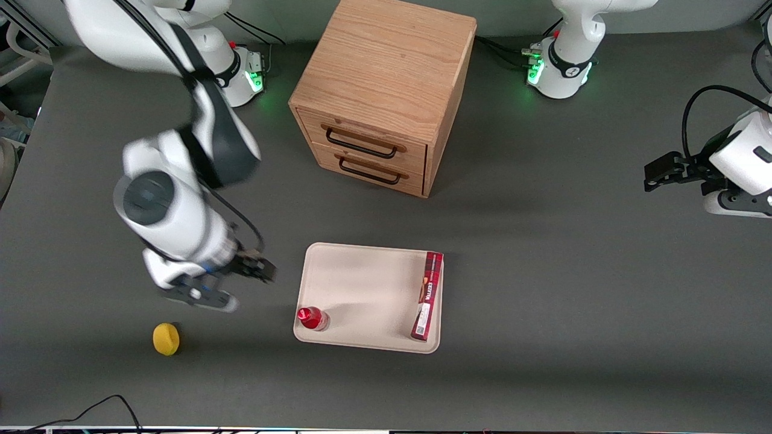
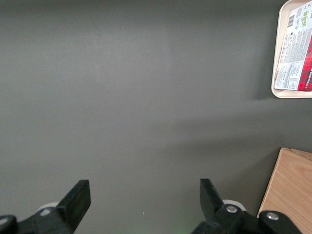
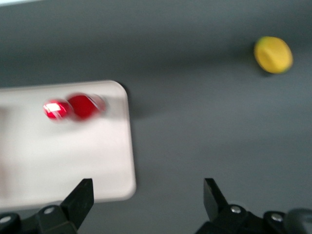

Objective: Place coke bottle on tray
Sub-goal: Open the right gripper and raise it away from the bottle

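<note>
The coke bottle point(image 1: 312, 317) point(image 3: 78, 107), small and red with a red cap, stands upright on the cream tray point(image 1: 362, 283) point(image 3: 73, 161), in the tray's corner nearest the front camera on the working arm's side. My gripper point(image 1: 256, 268) point(image 3: 148, 195) hangs open and empty above the bare table, beside the tray's edge and apart from the bottle. Its fingers point(image 3: 83, 197) are spread wide with nothing between them.
A long dark-red box point(image 1: 427, 295) lies on the tray along its edge toward the parked arm. A yellow lemon-like object point(image 1: 166, 339) point(image 3: 273, 54) rests on the table nearer the front camera than my gripper. The wooden two-drawer cabinet point(image 1: 386, 90) stands farther back.
</note>
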You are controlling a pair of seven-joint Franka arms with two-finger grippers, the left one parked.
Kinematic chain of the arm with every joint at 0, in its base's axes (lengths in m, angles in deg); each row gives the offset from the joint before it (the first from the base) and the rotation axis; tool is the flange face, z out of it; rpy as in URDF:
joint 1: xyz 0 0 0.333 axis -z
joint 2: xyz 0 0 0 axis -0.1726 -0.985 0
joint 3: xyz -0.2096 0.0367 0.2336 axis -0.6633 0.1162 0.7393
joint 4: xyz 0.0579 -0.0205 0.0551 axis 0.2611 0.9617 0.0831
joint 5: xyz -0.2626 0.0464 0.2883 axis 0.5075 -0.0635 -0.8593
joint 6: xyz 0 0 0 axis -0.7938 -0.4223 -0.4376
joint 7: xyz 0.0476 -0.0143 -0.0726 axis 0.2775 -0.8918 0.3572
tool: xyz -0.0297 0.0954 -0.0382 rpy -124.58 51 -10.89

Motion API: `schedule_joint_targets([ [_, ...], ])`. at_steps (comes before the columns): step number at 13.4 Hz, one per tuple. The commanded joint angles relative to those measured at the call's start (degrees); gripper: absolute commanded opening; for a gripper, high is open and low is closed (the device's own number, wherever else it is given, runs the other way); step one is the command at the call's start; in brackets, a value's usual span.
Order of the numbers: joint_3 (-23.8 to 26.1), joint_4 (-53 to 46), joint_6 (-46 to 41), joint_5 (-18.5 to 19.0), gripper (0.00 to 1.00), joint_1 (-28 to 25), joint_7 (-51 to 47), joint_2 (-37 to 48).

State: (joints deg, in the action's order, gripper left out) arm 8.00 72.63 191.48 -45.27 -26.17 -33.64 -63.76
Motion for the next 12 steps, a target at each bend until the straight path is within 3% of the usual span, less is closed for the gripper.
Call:
schedule_joint_targets([
  [1, 3.1, 19.9, -0.2, -2.7, 1.00, 7.7, 10.6, 19.3],
  [5, 3.1, 26.9, -6.1, -2.8, 1.00, 13.7, 20.6, 30.5],
  [12, 2.4, 25.1, -7.6, -2.8, 1.00, 16.1, 25.2, 31.4],
])
